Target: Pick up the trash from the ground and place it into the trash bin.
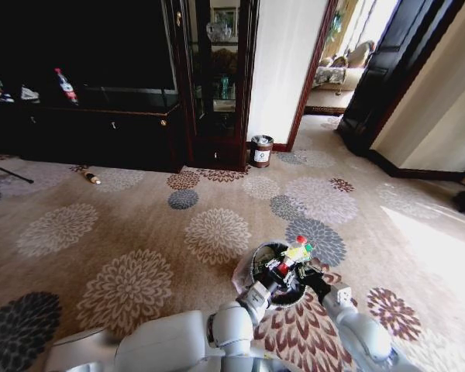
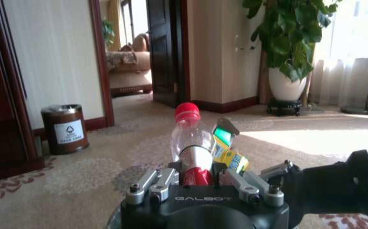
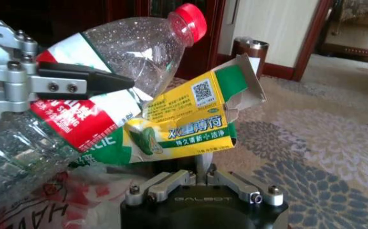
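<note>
Daylight pours in from the doorway (image 1: 349, 46) and window side, leaving a blown-out patch on the carpet (image 1: 442, 256) at right. The cabinet (image 1: 77, 77) is nearly black, detail lost. Head view bends at the edges. The curtains (image 2: 355, 52) in the left wrist view are washed out.

Both arms pale grey, rounded glossy shells, black segments toward the wrists. Left gripper (image 1: 281, 270) and right gripper (image 1: 306, 266): black housing stamped GALBOT in pale letters, silver machined linkages, visible hex screws. Left fingers (image 3: 85, 81) end in black tapered tips.
</note>
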Robot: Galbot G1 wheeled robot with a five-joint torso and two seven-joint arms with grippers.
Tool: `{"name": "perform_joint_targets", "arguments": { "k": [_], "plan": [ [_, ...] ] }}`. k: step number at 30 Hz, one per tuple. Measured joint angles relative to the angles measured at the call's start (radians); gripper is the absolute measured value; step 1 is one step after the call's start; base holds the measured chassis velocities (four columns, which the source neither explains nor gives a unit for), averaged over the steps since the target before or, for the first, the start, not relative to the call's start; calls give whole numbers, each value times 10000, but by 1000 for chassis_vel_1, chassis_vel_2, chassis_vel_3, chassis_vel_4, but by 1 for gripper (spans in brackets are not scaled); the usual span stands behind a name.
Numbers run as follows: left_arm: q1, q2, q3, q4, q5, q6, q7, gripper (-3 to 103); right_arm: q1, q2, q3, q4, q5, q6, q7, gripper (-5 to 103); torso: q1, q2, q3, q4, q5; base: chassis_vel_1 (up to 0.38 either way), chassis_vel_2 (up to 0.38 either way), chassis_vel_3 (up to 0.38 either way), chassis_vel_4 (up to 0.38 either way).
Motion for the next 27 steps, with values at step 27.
{"name": "perform_joint_targets", "arguments": {
  "k": [27],
  "plan": [
    [87,-645,1003,1779,731,-726,413,29,-94,-227,64,215,184,119,-69,2,0,0,0,-1,1,0,0,0,0]
  ]
}}
